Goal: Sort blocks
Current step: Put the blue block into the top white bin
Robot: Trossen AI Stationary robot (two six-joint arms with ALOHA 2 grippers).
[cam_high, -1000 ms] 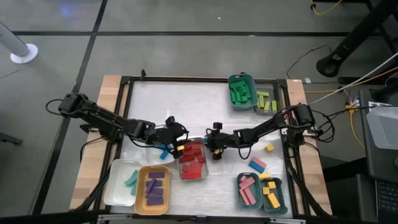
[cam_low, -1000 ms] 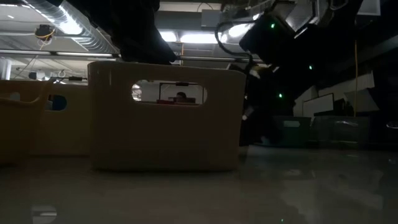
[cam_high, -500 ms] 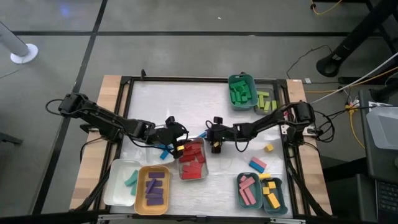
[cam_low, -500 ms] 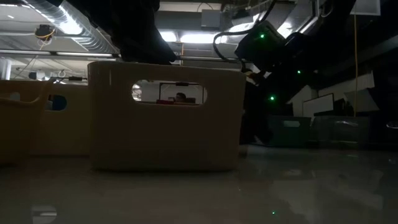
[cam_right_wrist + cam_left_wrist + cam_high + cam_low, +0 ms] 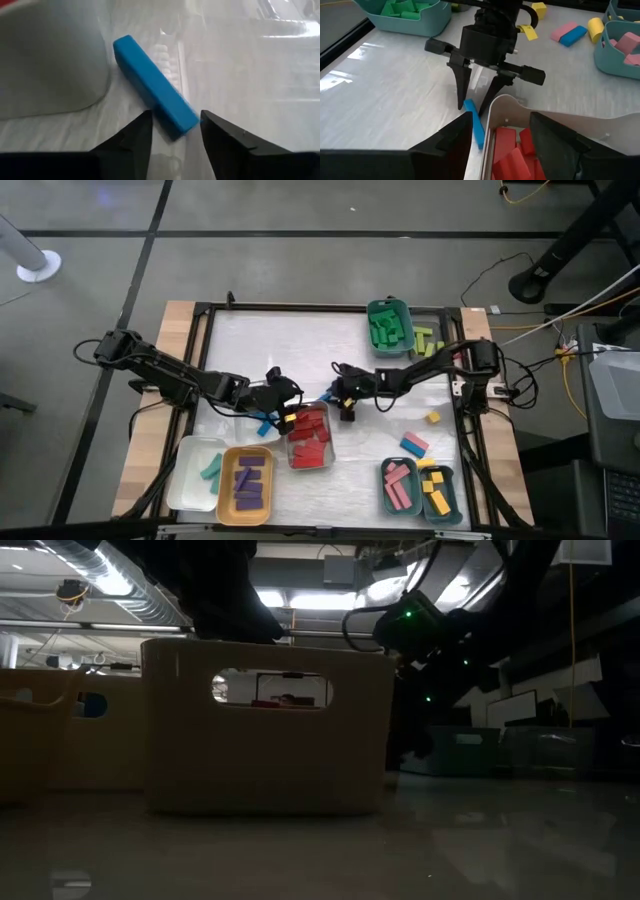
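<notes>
A robotics lab or workshop: a framed table stands on grey concrete floor, loose cables trail beside it, and exposed ceiling ducts run overhead.

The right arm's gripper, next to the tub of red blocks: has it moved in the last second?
Yes. In the high view the right gripper has slid up along the red-block tray toward its far corner, its fingers now straddling a blue block.

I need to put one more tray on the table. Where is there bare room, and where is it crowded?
The widest bare patch is the white tabletop left of the teal tray of green blocks. A smaller gap lies between the red-block tray and the pink-block tray. The middle is crowded: left gripper, right gripper, blue block.
</notes>
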